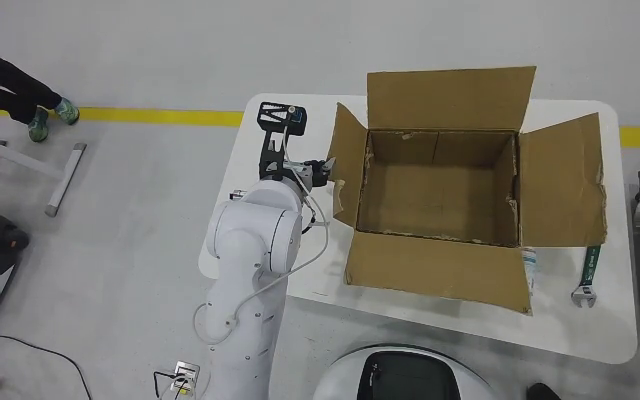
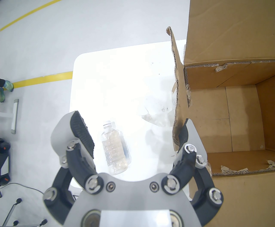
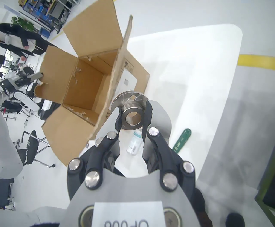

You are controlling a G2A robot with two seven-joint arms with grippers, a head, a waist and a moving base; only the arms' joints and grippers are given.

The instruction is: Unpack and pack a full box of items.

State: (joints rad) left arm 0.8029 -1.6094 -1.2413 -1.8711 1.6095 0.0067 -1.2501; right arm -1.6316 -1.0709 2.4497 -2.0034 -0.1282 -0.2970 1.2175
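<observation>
Left gripper [image 2: 131, 119] hangs released over a clear bottle [image 2: 114, 148] beside the box [image 2: 214, 74]; right gripper [image 3: 133, 110] clamps a metal flange [image 3: 126, 100] near a white-lettered green wrench [image 3: 182, 138].

place: robot lab or workshop
floor: smooth grey floor [image 1: 120, 210], yellow marking line [image 1: 160, 116]
behind: blue plastic storage bins [image 3: 34, 5], black office chair [image 3: 31, 148]

Top view straight down, wrist views close, all sharing box [image 1: 440, 200]

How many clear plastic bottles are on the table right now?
2. One clear plastic bottle lies below the left gripper, outside the cardboard box; the second bottle lies near the green-handled wrench. More may be hidden.
</observation>
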